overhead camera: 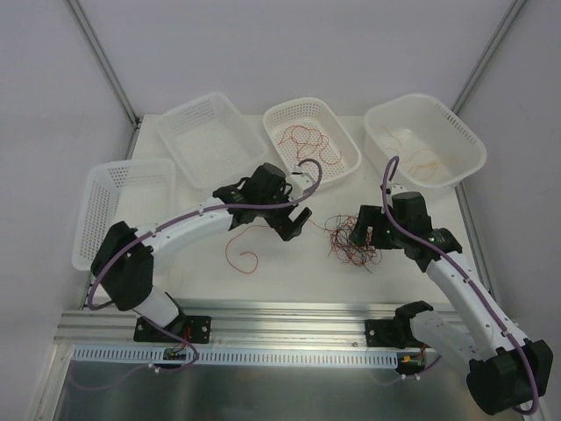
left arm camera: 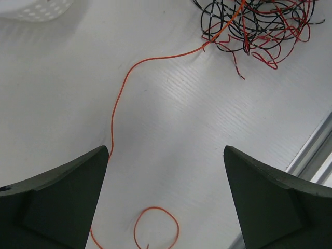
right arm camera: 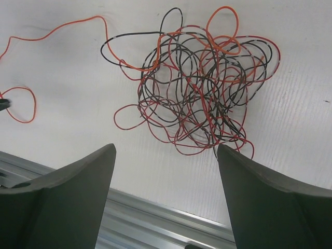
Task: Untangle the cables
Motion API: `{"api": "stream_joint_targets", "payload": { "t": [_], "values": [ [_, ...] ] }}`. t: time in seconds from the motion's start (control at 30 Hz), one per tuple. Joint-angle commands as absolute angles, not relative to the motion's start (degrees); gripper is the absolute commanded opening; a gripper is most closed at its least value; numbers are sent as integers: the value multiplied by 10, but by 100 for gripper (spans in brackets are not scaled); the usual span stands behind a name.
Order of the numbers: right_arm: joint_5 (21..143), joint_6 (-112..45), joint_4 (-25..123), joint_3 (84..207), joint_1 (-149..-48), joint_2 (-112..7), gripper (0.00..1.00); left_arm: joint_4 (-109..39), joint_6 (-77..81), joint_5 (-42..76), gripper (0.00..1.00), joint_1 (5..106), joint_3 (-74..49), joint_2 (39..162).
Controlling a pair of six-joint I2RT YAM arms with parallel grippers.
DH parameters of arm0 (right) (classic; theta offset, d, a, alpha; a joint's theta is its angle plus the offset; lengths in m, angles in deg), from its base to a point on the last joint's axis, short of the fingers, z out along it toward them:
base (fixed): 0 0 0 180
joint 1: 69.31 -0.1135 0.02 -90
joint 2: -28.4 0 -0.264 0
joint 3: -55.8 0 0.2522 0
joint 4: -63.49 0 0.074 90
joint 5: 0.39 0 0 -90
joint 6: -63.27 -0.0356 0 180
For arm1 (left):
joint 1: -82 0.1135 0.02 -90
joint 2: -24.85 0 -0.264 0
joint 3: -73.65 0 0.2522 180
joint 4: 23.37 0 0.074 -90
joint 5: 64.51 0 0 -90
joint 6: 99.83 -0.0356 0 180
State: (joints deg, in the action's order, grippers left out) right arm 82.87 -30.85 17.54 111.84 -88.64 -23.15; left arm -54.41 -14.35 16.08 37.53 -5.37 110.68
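Note:
A tangle of thin red, orange and black cables (overhead camera: 349, 239) lies on the white table between the two arms. It also shows in the right wrist view (right arm camera: 202, 88) and at the top right of the left wrist view (left arm camera: 254, 26). One orange cable (left arm camera: 122, 88) trails left out of the tangle and ends in a small loop (overhead camera: 244, 259). My left gripper (overhead camera: 296, 226) hangs open and empty above this cable (left arm camera: 166, 155). My right gripper (overhead camera: 368, 239) is open and empty above the tangle.
Four white baskets stand along the back and left: one at the far left (overhead camera: 110, 210), one behind it (overhead camera: 206, 136), one holding red cables (overhead camera: 337, 167), one holding pale orange cables (overhead camera: 465, 162). A metal rail (overhead camera: 280, 320) runs along the table's near edge.

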Motion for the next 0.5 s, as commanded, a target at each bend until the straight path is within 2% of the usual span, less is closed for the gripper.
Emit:
{"api": "stream_joint_targets", "payload": {
  "t": [0.0, 0.23, 0.47],
  "values": [
    [807, -318, 194, 1113, -889, -205, 84, -465, -256, 108, 95, 370, -97, 1164],
    [829, -319, 202, 1087, -889, -173, 84, -415, -322, 64, 92, 359, -133, 1299],
    [822, -317, 205, 1077, -890, -170, 84, -353, -367, 22, 88, 359, -141, 1354]
  ]
}}
